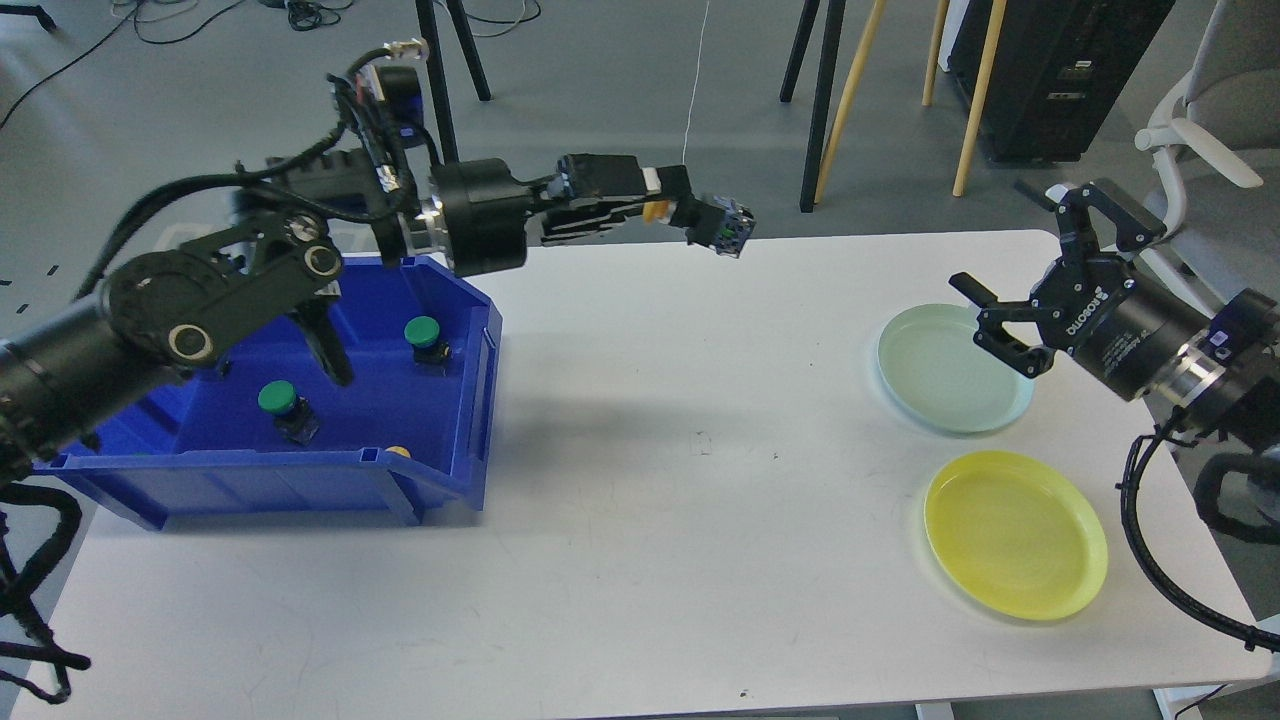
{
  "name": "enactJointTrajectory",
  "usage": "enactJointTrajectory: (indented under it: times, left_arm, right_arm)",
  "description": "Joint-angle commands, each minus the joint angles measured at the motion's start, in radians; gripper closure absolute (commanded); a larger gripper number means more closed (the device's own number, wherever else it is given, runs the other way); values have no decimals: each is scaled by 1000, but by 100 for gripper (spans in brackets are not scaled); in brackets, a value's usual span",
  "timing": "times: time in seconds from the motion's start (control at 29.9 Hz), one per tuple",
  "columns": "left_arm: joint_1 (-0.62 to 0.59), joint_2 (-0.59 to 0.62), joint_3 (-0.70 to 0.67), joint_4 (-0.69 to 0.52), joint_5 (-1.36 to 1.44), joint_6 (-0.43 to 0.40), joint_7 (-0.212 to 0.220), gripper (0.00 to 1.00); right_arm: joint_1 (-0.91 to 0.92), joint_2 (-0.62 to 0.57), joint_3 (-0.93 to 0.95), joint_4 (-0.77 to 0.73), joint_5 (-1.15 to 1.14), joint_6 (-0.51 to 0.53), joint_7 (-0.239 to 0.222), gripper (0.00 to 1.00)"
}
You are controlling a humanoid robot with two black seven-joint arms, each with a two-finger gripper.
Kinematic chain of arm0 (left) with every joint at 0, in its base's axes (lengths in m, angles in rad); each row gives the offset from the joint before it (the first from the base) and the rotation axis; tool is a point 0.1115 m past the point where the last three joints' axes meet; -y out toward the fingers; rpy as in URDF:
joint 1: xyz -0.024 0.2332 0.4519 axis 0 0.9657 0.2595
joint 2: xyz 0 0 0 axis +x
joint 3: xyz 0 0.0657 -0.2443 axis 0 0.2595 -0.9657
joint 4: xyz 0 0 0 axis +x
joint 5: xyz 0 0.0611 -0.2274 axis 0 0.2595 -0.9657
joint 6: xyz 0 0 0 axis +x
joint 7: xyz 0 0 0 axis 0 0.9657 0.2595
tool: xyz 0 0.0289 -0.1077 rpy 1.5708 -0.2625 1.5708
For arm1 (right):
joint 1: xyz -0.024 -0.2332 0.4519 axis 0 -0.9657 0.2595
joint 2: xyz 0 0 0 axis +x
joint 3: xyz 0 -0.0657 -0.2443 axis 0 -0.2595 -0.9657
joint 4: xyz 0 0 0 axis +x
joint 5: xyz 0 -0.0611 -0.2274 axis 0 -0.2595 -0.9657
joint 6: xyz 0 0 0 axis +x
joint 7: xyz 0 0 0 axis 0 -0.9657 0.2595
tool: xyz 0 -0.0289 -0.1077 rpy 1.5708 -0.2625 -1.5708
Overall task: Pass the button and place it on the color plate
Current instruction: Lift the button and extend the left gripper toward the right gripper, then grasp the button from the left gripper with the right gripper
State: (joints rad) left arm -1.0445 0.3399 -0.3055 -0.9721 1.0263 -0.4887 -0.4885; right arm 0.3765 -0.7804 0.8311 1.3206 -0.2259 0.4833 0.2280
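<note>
My left gripper (678, 207) reaches out to the right above the table's far edge, shut on a yellow-capped button (722, 228) with a black body. My right gripper (1003, 322) is open and empty, hovering over the right side of the light green plate (935, 375). The yellow plate (1015, 532) lies in front of it. The blue bin (455, 480) at the left holds two green buttons (423, 332) (277, 400), and a yellow button (398, 452) peeks over its front wall.
The white table (660, 500) stretches between the bin and the plates. My left arm's thick links (210, 290) hang over the bin's back left. Stand legs, a black cabinet and a chair stand beyond the table's far edge.
</note>
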Motion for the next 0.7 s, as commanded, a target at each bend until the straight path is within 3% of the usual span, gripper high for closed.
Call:
enactJointTrajectory:
  times: [0.0,0.33,0.67]
  left_arm:
    - [34,-93,0,50,0,30,0,94]
    - [35,-108,0,56,-6,59,0,94]
    - [35,-108,0,58,-8,59,0,94]
  right_arm:
    - [-11,6,-7,26,-7,-3,-4,1]
    - [223,136,-248,-6,-17,-8,-7,1]
    - [252,159,-265,-4,-9,-6,-7,3]
